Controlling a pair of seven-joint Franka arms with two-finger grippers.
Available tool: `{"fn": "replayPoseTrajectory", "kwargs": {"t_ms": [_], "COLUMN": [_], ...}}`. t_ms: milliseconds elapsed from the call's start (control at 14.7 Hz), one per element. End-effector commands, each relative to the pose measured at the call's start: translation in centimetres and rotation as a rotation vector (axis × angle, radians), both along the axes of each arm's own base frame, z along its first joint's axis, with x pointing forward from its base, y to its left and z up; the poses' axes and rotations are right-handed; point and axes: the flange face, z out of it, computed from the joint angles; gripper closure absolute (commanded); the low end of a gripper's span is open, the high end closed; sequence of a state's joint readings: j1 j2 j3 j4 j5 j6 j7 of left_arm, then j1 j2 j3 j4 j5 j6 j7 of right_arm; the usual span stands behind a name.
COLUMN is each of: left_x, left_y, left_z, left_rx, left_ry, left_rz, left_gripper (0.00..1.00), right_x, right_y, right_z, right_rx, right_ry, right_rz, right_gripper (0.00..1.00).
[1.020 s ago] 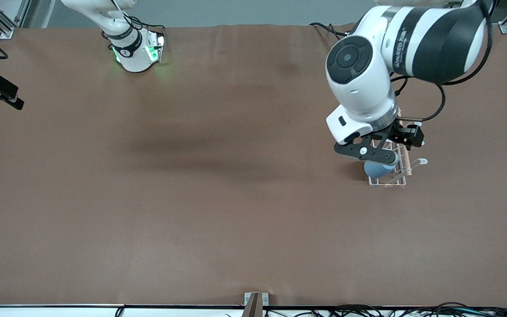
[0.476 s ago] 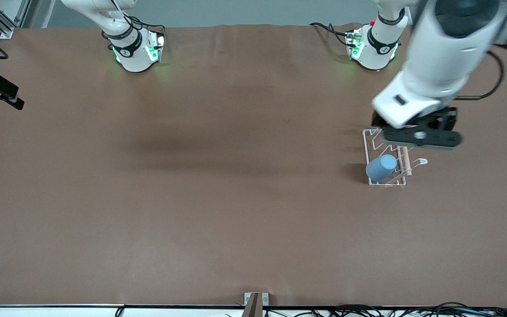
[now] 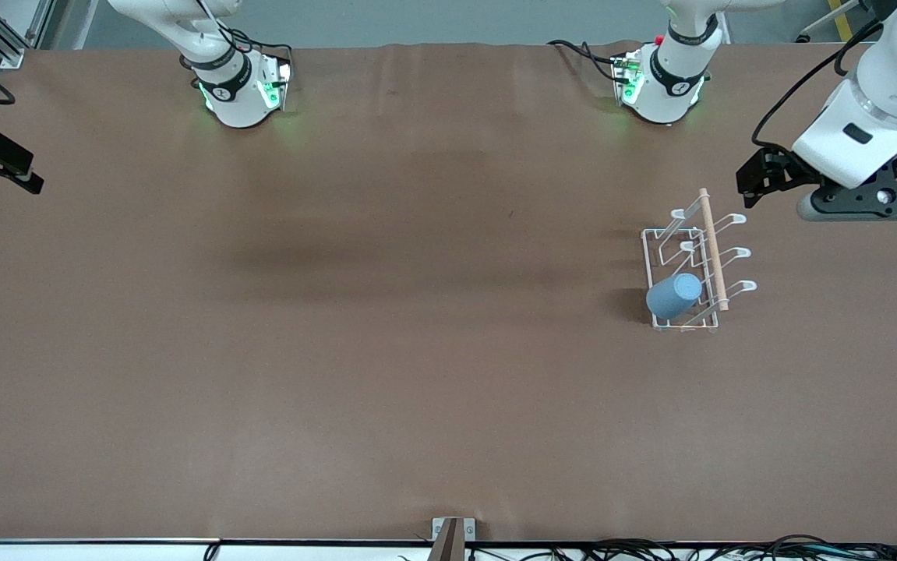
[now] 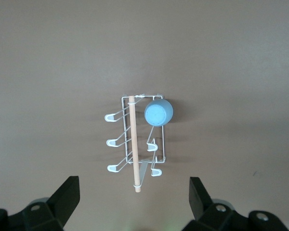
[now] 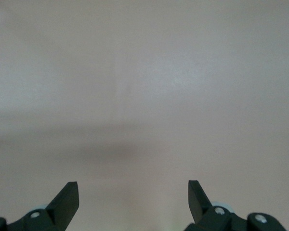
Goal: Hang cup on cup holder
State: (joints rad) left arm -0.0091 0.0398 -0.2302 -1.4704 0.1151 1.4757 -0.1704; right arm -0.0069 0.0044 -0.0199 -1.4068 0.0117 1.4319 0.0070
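The white wire cup holder [image 3: 710, 243] with a wooden rod on top stands toward the left arm's end of the table. The light-blue cup [image 3: 674, 295] sits upside down and tilted on a prong at the holder's end nearer to the front camera. My left gripper [image 3: 861, 206] hangs in the air over bare table beside the holder, toward the table's end. It is open and empty. The left wrist view shows its gripper [image 4: 134, 202] open, with the holder [image 4: 132, 144] and cup [image 4: 158, 112] below, apart from the fingers. My right gripper [image 5: 133, 197] is open and empty, and waits at the right arm's end [image 3: 4, 164].
The brown table cover [image 3: 386, 327] is bare apart from the holder. The two arm bases [image 3: 241, 89] [image 3: 662, 82] stand along the table's edge farthest from the front camera. Cables [image 3: 729, 549] lie along the nearest edge.
My left gripper was over the holder at the cup. It has drawn away toward the left arm's end of the table, leaving the cup on the prong. The right arm has not moved.
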Motion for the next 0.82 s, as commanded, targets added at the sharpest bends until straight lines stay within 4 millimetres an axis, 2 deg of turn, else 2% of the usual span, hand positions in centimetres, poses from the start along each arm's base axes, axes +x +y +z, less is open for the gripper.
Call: {"fn": "replayPoseTrajectory", "kwargs": {"t_ms": [0,204,476,748], "left_x": [-3.0,-4.1,-4.0,-4.0], "left_y": [2.1,2.9,3.9,3.9], "left_z": [-0.8,-0.5,-0.2,0.0], "left_rx": [-0.034,-0.06,-0.065,-0.067], "left_ry": [-0.012,-0.01,-0.011,-0.014], "left_rz": [0.007,0.015,0.023,0.017], "left_gripper": [0.0,0.0,0.0,0.0], "right_x": [-0.4,-0.5,-0.4,-0.4], "right_y": [0.1,0.0,-0.1,-0.1], "right_z": [0.0,0.0,-0.2,-0.4], "right_rx": [0.011,0.012,0.012,0.013], "right_ry": [0.005,0.011,0.015,0.019], "right_rz": [0.011,0.01,0.01,0.01], "right_gripper": [0.0,0.0,0.0,0.0]}}
